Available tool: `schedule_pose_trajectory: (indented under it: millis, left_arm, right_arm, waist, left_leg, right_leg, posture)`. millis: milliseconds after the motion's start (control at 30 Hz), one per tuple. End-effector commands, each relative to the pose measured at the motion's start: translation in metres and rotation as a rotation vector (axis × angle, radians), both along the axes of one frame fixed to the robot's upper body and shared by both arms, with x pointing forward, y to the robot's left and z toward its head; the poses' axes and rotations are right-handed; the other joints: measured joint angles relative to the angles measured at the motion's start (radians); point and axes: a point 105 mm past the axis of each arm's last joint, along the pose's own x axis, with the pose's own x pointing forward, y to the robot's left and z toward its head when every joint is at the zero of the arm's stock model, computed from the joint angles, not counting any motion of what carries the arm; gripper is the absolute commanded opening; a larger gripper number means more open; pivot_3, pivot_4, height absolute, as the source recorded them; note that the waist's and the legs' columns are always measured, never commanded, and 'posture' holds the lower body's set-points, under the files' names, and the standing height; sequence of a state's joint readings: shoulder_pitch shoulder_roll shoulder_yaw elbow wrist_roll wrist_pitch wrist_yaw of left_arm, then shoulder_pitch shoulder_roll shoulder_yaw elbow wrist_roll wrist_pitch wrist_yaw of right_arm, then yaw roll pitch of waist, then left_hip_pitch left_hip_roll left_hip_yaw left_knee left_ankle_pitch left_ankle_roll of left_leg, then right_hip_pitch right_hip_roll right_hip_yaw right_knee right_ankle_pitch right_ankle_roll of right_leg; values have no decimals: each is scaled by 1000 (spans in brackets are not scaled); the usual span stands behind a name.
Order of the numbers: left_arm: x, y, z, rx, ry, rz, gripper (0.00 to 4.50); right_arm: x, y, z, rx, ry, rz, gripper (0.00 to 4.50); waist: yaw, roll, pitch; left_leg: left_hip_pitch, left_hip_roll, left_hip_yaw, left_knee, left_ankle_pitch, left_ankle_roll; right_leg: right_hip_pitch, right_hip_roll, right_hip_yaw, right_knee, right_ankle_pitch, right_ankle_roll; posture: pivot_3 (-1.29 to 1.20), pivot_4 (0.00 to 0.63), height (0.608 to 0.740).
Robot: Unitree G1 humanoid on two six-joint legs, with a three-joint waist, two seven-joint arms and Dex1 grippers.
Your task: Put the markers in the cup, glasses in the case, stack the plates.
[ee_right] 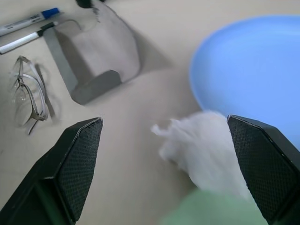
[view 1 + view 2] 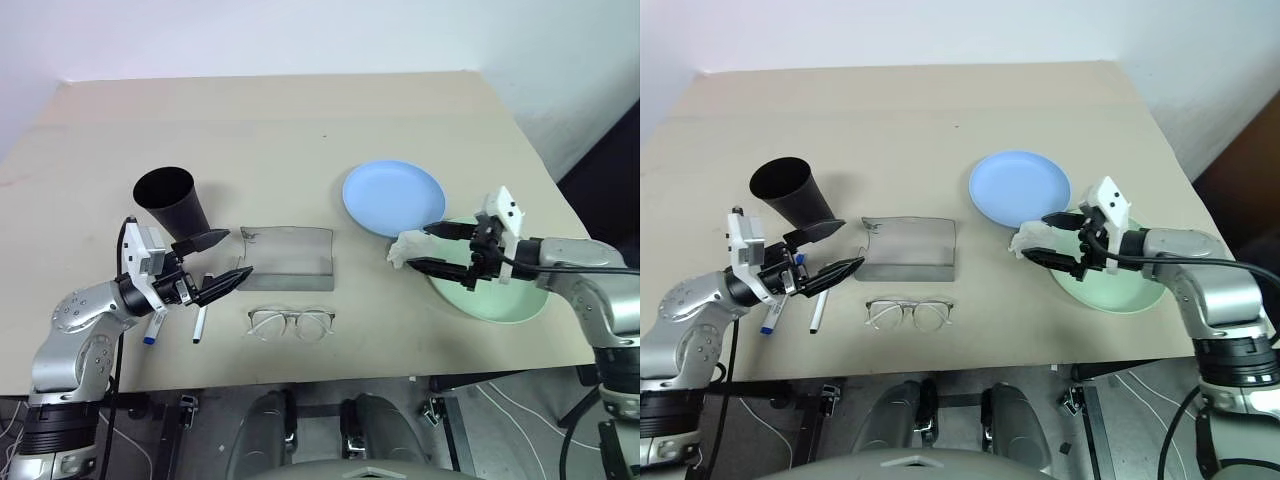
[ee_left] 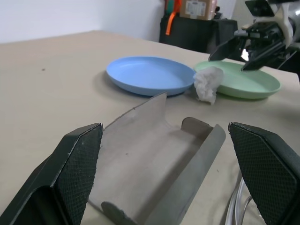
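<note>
Nothing has been sorted yet, as far as I can judge. The left claw hovers above the counter near its front-left corner, its two black fingers spread wide with nothing between them. Under and just beside it lie two markers, one with a blue cap and one with a black cap, flat on the counter near the front edge. The black cup stands just behind that claw, upright with its mouth facing up, which should make dropping markers in straightforward.

The grey case lies open toward the middle of the front half, lid folded back, ready to take the glasses, which rest lenses-upright just in front of it, close to the front edge.

Toward the right edge, the light blue plate sits apart from, but close behind, the mint green plate. The right claw hangs over the green plate's left rim, fingers likewise wide apart and holding nothing. A crumpled white wad lies at that rim, right by the claw's tips; I would guess it needs clearing before the plates can stack cleanly.
</note>
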State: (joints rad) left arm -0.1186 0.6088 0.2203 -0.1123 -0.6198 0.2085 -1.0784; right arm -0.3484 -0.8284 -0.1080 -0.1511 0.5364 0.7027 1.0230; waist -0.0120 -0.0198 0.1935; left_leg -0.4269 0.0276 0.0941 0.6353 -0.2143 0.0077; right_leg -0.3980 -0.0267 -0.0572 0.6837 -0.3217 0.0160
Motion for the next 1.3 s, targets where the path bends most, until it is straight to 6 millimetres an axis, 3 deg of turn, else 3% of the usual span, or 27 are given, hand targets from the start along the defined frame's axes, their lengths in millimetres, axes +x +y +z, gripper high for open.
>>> schedule_pose_trajectory:
  millis: [33,300,433,700,800,1167,1300]
  left_arm:
    - [3,-5,4,4,-27,-20,4500]
    - [11,-15,4,40,-50,-47,4500]
    - [13,-18,7,47,-64,-50,4500]
    - [12,-19,10,42,-75,-45,4500]
    - [12,-15,11,40,-75,-37,4500]
    - [13,-16,10,36,-81,-36,4500]
    - [14,-17,10,35,-82,-44,4500]
  right_arm:
    - [-10,-6,9,-19,0,-4,4473]
    - [-31,-15,-10,-106,157,-44,4473]
    - [-39,-19,-31,-259,225,-58,4473]
    - [-38,-26,-46,-342,286,-73,4473]
    - [-36,-25,-42,-339,273,-60,3903]
    - [-32,-35,-35,-370,259,-81,129]
    - [-33,-41,-34,-388,266,-97,33]
  waist:
    - [0,0,0]
    - [-2,0,0]
    - [0,0,0]
    - [-1,0,0]
    - [0,0,0]
    - [-3,-1,0]
    - [-5,-1,-1]
  left_leg:
    - [0,0,0,0,0,0]
    - [0,0,0,0,0,0]
    - [0,0,0,0,0,0]
    - [0,0,0,-1,0,0]
    - [0,0,0,-1,0,0]
    - [0,0,0,-1,0,0]
    - [1,0,0,0,0,0]
  right_leg:
    - [0,0,0,0,0,0]
    - [0,0,0,0,0,0]
    - [0,0,0,0,0,1]
    - [0,0,0,-1,0,1]
    - [0,0,0,-1,0,1]
    - [0,0,0,-2,0,1]
    - [1,0,0,-1,0,1]
  posture:
    - [0,150,715]
    - [0,150,715]
    - [0,150,715]
    - [0,150,715]
    - [0,150,715]
    - [0,150,715]
    - [0,150,715]
